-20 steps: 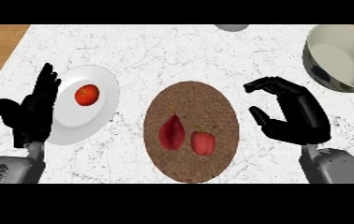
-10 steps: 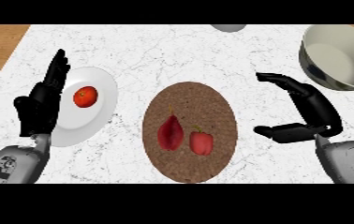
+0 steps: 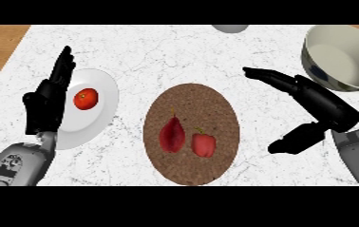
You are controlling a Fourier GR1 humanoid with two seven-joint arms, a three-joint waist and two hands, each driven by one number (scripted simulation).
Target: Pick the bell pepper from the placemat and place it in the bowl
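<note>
A small red bell pepper (image 3: 204,145) with a green stem lies on the brown oval placemat (image 3: 193,102), right of a darker red pointed pepper (image 3: 172,134). The cream bowl (image 3: 329,48) stands at the far right edge of the counter. My right hand (image 3: 319,105) is open to the right of the placemat, fingers stretched up-left and thumb pointing down-left, apart from the bell pepper and holding nothing. My left hand (image 3: 48,100) rests open at the left edge, fingers up, overlapping the plate's left rim.
A white plate (image 3: 98,86) with a red tomato (image 3: 85,99) lies left of the placemat. A grey round object (image 3: 230,28) shows at the counter's far edge. Wood floor (image 3: 10,36) shows beyond the counter's left corner.
My right hand has opened wider, its fingers straightening and stretching up-left. My left hand has risen and shifted slightly right, over the plate's rim. Peppers and tomato have not moved.
</note>
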